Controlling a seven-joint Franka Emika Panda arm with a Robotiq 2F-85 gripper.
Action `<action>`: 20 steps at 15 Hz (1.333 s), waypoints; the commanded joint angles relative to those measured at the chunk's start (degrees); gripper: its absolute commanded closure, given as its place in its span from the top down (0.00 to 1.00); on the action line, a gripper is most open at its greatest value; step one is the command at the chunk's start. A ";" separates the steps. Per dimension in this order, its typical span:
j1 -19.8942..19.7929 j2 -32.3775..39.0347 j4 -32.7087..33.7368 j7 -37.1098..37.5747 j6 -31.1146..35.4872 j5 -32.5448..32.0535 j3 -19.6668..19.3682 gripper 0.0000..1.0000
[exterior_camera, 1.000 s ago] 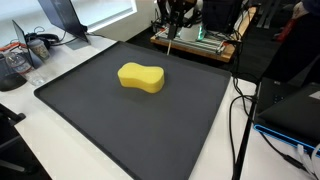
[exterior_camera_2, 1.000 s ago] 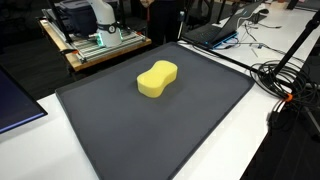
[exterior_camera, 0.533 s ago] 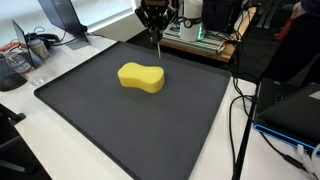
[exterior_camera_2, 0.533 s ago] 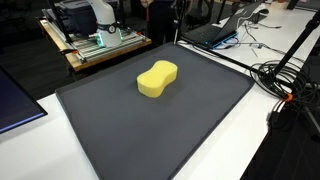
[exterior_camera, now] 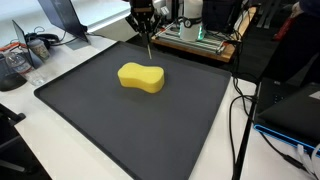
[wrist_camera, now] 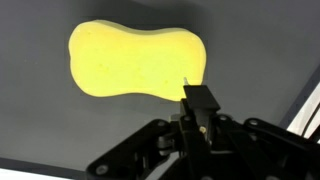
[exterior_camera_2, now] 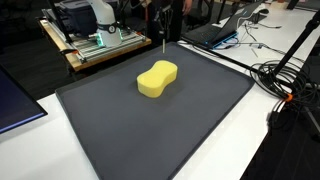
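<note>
In an exterior view, a yellow sponge point(exterior_camera: 141, 77) lies flat on a dark mat point(exterior_camera: 120, 130) covering the white worktop point(exterior_camera: 40, 140), a little toward 11 o'clock of the mat's middle. The jaws hang above the mat's far edge, at 12 o'clock from the sponge, pressed together on a thin rod point(exterior_camera: 148, 45) that points down, its tip above the mat just short of the sponge. In an exterior view from elsewhere, the thin rod point(exterior_camera_2: 163, 42) stands at 12 o'clock from the sponge point(exterior_camera_2: 157, 79). In the wrist view, the sponge point(wrist_camera: 135, 62) fills the upper half, and the jaws rise from 6 o'clock, with the rod's tip point(wrist_camera: 185, 82) at the sponge's 4 o'clock edge.
</note>
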 commanded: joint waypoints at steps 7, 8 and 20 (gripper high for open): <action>1.87 -6.84 -12.92 -30.69 10.10 22.03 -8.20 0.03; 1.89 -7.15 -13.48 -33.34 10.20 23.75 -8.73 0.03; 1.62 -4.63 -13.14 -36.82 13.85 26.34 -8.33 0.03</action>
